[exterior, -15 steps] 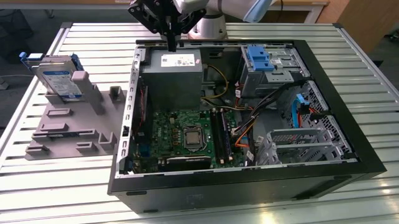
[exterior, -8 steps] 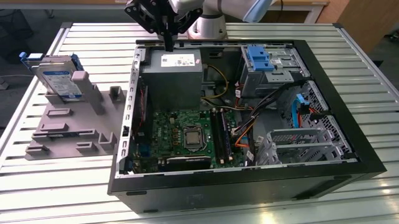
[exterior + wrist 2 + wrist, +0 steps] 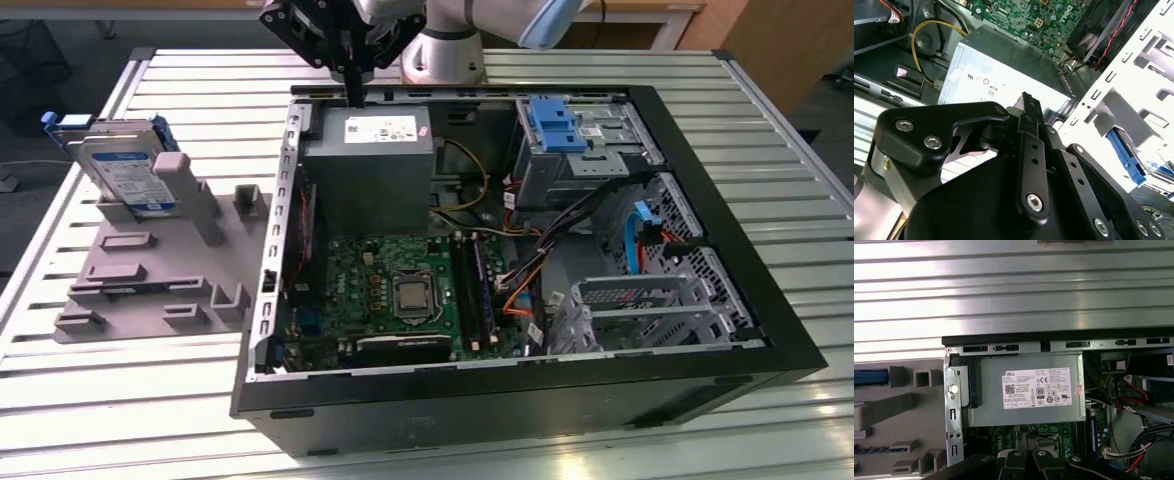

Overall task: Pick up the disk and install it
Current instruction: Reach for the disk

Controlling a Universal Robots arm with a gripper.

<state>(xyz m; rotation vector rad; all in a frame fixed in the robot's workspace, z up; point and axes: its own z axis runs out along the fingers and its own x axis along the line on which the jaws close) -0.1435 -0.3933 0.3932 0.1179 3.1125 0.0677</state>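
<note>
The disk (image 3: pixel 124 172), a silver drive with a white-and-blue label in a blue plastic frame, stands upright in a grey holder (image 3: pixel 147 265) at the exterior view's left, outside the computer case. My gripper (image 3: pixel 355 98) hangs over the case's far edge, just above the grey power-supply box (image 3: pixel 367 150), well to the right of the disk. Its black fingers are pressed together with nothing between them. In both wrist views the gripper (image 3: pixel 1026 99) (image 3: pixel 1026 445) points at the power supply (image 3: pixel 1026 390). A blue edge (image 3: pixel 869 376) lies on the holder in the first wrist view.
The open black computer case (image 3: pixel 747 330) takes up the middle of the slatted metal table (image 3: pixel 174 80). Inside are the green motherboard (image 3: pixel 400 290), loose cables (image 3: pixel 534 270), a blue bracket (image 3: pixel 554 125) at the far drive bay and metal drive cages (image 3: pixel 641 305).
</note>
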